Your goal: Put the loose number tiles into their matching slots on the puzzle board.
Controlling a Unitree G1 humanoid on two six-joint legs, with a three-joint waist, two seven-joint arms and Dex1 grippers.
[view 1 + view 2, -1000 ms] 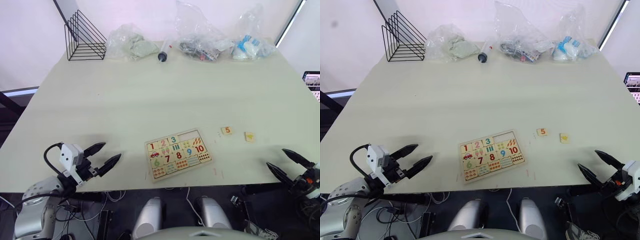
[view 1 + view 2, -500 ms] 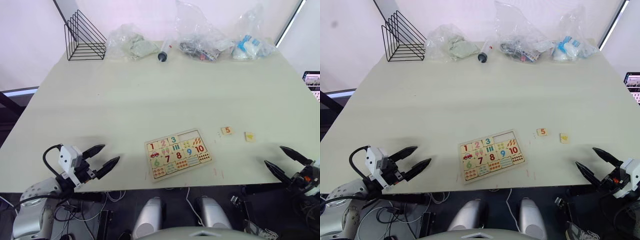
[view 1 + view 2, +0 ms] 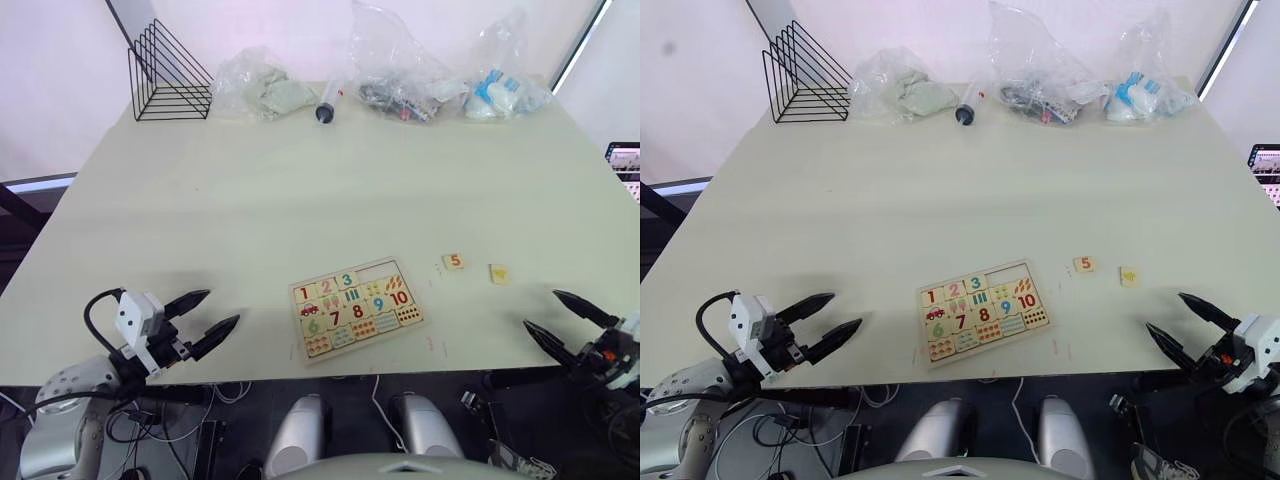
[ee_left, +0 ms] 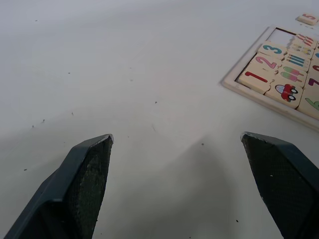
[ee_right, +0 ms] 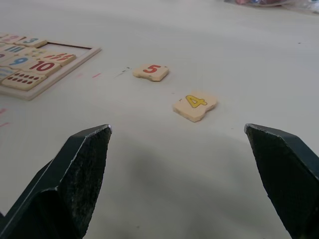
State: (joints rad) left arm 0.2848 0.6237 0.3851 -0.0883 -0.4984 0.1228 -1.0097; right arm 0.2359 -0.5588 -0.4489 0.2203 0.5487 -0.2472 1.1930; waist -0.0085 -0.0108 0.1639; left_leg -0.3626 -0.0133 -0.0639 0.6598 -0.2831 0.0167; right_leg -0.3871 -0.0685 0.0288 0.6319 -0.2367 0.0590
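Observation:
The puzzle board [image 3: 357, 307] lies near the table's front edge. Its top row holds the red 1, pink 2 and green 3 tiles [image 4: 266, 62], and the right part of that row is an empty slot [image 3: 384, 271]. Two loose tiles lie on the table to the board's right: the orange 5 [image 3: 454, 261] [image 5: 150, 71] and the yellow 4 [image 3: 499, 272] [image 5: 195, 104]. My left gripper [image 3: 204, 318] hangs open at the front left, well left of the board. My right gripper [image 3: 558, 318] is open at the front right, a little nearer than the 4 tile.
A black wire rack [image 3: 167, 78] stands at the table's far left corner. Along the far edge lie clear plastic bags [image 3: 262, 88] [image 3: 402, 72] [image 3: 498, 88] and a syringe-like tube [image 3: 328, 102]. The table's front edge runs just behind both grippers.
Both grippers have shifted only slightly: the left one drifted a little toward the near left, the right one a little inward. Board and tiles have not moved.

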